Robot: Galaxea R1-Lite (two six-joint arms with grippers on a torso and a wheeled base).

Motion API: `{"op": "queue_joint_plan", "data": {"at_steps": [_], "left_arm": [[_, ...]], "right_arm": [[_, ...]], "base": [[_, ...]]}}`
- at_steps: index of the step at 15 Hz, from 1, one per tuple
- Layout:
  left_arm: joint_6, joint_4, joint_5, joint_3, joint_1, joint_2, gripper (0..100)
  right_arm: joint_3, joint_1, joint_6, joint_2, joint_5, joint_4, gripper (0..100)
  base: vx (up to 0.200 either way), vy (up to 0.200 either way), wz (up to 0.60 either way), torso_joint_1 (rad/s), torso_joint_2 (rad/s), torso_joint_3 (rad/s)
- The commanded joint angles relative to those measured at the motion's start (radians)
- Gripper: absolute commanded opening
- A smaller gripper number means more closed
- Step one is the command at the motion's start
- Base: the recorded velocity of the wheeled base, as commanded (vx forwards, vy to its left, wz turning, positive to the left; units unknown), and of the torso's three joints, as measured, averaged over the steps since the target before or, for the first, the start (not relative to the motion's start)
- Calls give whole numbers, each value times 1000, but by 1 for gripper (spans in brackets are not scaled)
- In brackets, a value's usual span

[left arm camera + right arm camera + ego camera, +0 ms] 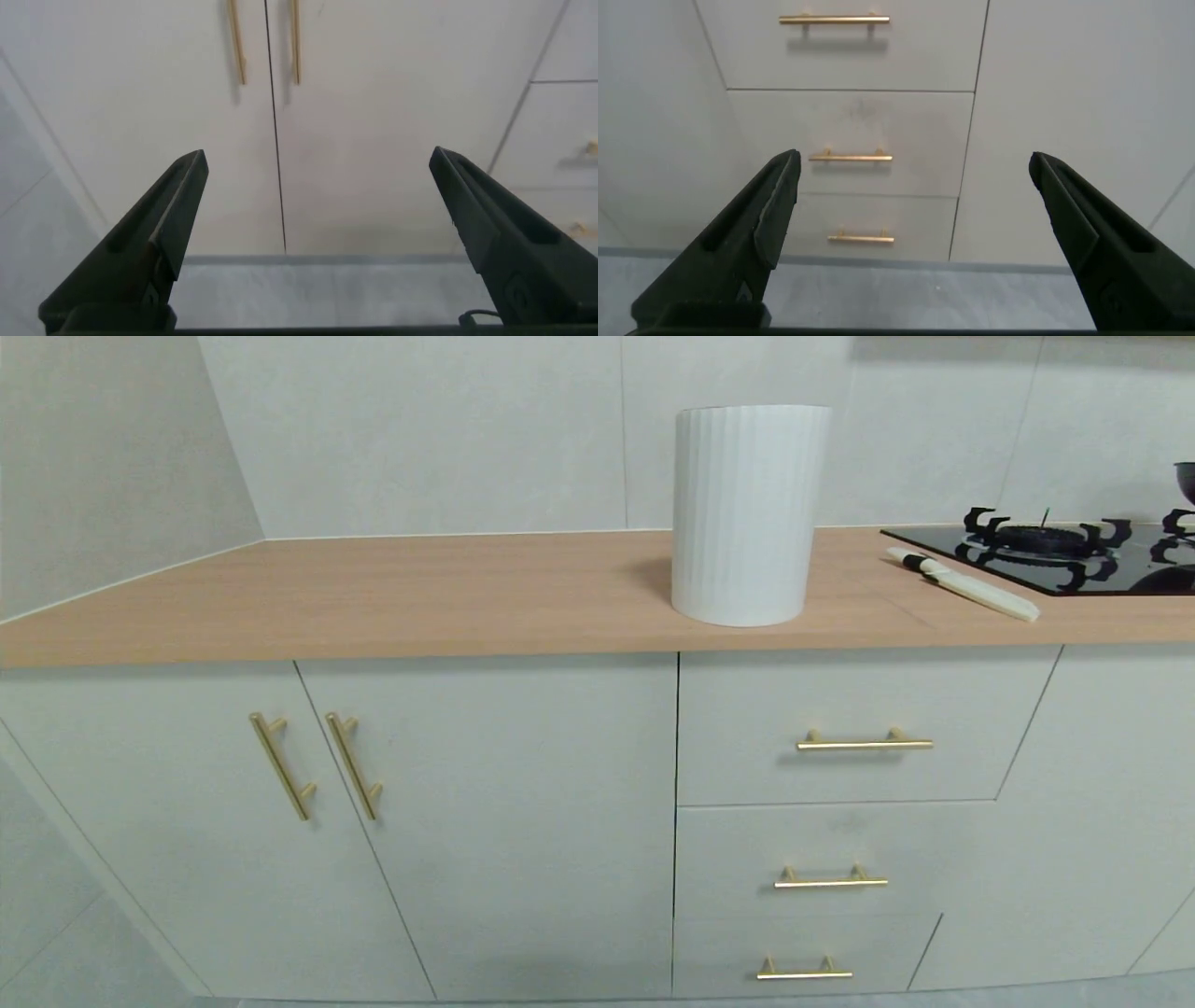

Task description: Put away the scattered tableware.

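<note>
The knife (962, 583), a slim cream piece with a dark band near one end, is lying flat on the wooden countertop (420, 597) at the right of the frame. It is slanting from upper left to lower right, with its upper end just beside the front edge of the black hob (934, 537). To its left and apart from it, a tall white ribbed holder (747, 513) is standing upright near the counter's front edge. That is looking like the likely place for the knife, though its inside is not showing from this angle.

The left gripper (316, 157) is hanging in front of the pair of cupboard doors (374, 140), its jaws spread wide with nothing between them. The right gripper (913, 159) is facing the stack of drawers (850, 121), jaws likewise parted and empty. Both, I am judging, are sitting below counter level, well apart from the knife.

The knife is probably going to feel light and stiff, with a smooth, rather slippery surface, and lying so flat it is offering little height to pinch. The best hold is seeming to be across its narrow width near the middle, fingers closing on the two long edges. Which end is the blade I cannot tell. A grip near either tip is risking a swing or a slip on lifting
</note>
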Motion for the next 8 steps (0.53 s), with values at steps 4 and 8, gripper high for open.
{"op": "queue_joint_plan", "data": {"at_steps": [4,8], "left_arm": [[0,1,1,0,0,0,100],[0,1,1,0,0,0,100]], "right_arm": [[0,0,0,2,1,0,100],[0,0,0,2,1,0,100]], "base": [[200,0,0,1,2,-1],[200,0,0,1,1,6]]}}
